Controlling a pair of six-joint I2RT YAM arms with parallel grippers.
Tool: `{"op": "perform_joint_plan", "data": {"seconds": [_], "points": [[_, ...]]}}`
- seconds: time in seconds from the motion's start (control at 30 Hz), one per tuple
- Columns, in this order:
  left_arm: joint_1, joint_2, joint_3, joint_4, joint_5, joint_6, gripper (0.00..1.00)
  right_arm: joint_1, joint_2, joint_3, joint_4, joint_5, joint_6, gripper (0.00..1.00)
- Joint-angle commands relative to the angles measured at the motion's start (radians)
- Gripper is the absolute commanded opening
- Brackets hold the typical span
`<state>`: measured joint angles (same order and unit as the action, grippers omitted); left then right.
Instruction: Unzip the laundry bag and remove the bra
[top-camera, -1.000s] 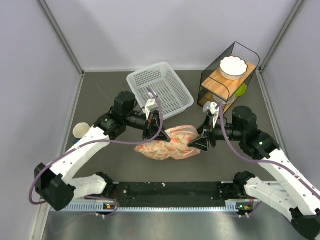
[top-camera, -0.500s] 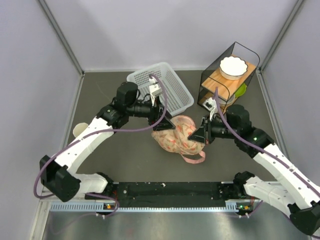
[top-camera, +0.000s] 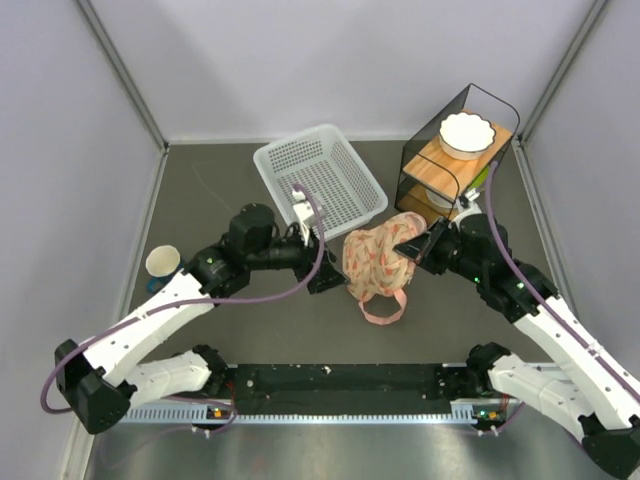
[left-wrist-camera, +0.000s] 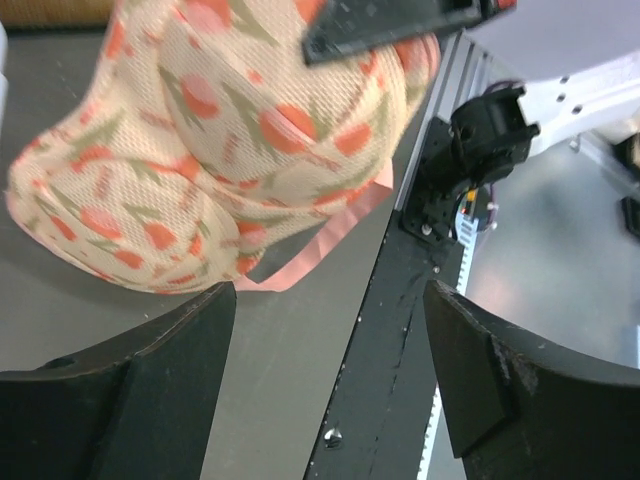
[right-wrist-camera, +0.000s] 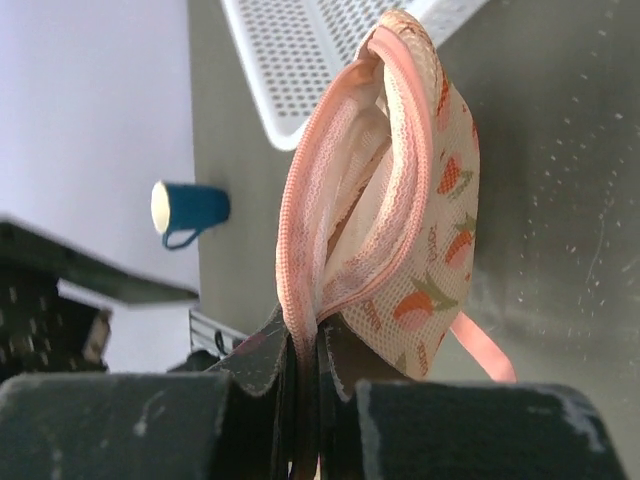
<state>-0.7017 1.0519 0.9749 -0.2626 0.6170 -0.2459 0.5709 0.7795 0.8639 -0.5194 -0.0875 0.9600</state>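
The laundry bag (top-camera: 376, 262), beige-pink mesh with orange prints, hangs bunched from my right gripper (top-camera: 408, 250). In the right wrist view that gripper (right-wrist-camera: 305, 352) is shut on the bag's (right-wrist-camera: 425, 215) pink zip edge. The zip gapes and white mesh shows inside. A pink strap loop (top-camera: 385, 306) hangs above the table. My left gripper (top-camera: 330, 276) stands open just left of the bag, apart from it. In the left wrist view its fingers (left-wrist-camera: 120, 400) are spread wide with only the table between them, and the bag (left-wrist-camera: 200, 150) lies beyond. The bra is hidden.
A white perforated basket (top-camera: 320, 185) stands behind the bag. At the back right is a wire and wood shelf (top-camera: 440, 165) with a white bowl (top-camera: 467, 133) on top. A blue cup (top-camera: 163, 262) sits at the left. The black base rail (top-camera: 340, 378) runs along the near edge.
My left gripper let go of the bag and opened. My right gripper shut on the bag's zip edge, so the bag now hangs bunched.
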Motion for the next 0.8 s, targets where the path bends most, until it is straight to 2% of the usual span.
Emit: {"op": "perform_joint_plan", "data": {"seconds": [0.0,0.17,0.47,0.57,0.63,0.77], "points": [[-0.134,0.008,-0.036,0.034,-0.192,0.003,0.78,-0.003,0.064,0.033,-0.077,0.146,0.202,0.0],[-0.257,0.062,-0.051,0.079,-0.336,0.007,0.82,-0.003,0.098,0.018,-0.11,0.144,0.256,0.0],[-0.381,0.158,-0.025,0.184,-0.465,0.056,0.86,-0.003,0.076,0.011,-0.129,0.169,0.275,0.0],[-0.451,0.2,-0.028,0.191,-0.664,0.1,0.86,-0.005,0.066,0.011,-0.134,0.172,0.275,0.0],[-0.473,0.209,-0.05,0.218,-0.723,0.112,0.86,-0.003,0.058,0.004,-0.139,0.176,0.276,0.0],[-0.49,0.212,-0.074,0.253,-0.701,0.083,0.87,-0.005,0.05,-0.002,-0.143,0.19,0.283,0.0]]}}
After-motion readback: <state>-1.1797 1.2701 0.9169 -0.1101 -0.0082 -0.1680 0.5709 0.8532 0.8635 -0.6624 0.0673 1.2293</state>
